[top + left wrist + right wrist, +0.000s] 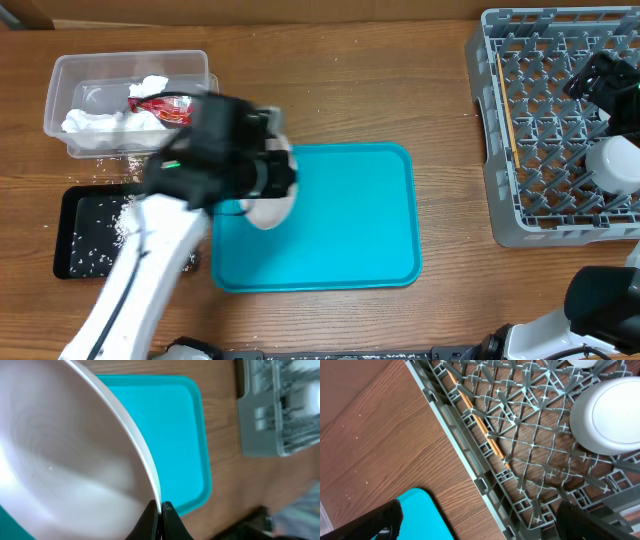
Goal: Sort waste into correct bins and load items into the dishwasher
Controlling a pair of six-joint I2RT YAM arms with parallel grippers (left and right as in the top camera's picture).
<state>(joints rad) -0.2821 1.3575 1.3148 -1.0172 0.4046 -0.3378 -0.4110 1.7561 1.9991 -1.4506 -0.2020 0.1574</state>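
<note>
My left gripper is shut on the rim of the white round plate and holds it tilted above the left part of the turquoise tray; in the overhead view the plate is mostly hidden under the arm. The clear tub holds the white napkin and the red wrapper. The black tray holds loose rice grains. My right gripper is open and empty over the grey dish rack, which holds the chopsticks and an upturned white bowl.
The turquoise tray lies in the middle of the wooden table, between the bins at the left and the rack at the right. A few rice grains lie on the table by the tub. The right arm's base stands at the front right.
</note>
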